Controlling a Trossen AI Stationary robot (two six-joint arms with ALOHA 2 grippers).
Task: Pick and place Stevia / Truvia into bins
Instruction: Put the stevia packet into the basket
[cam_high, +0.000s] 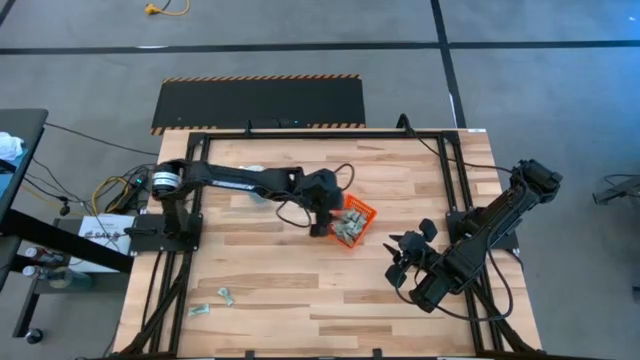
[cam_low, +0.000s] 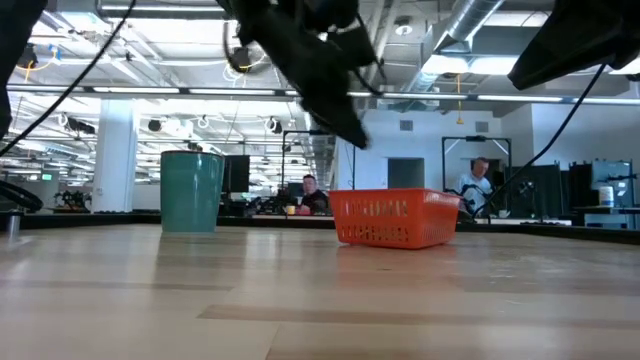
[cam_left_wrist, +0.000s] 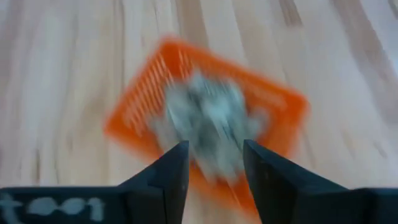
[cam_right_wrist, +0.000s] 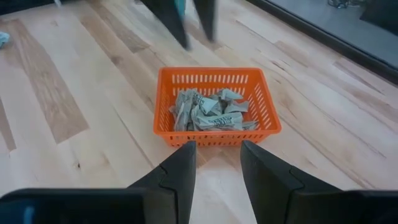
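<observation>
Sachets of pale green and white paper (cam_right_wrist: 209, 112) are seen heaped inside the small square bright-orange plastic basket (cam_high: 362, 212) near the middle of the wooden table (cam_high: 300, 290), so most of the sorting appears done. Two or three stray sachets (cam_high: 226, 295) are left lying near the table's near-left corner, well apart from the basket. The left gripper (cam_left_wrist: 213, 163) is moving quickly above the pile, its fingers parted and empty. The right gripper (cam_right_wrist: 216, 163) is kept waiting to the basket's right, fingers likewise apart, nothing between them.
</observation>
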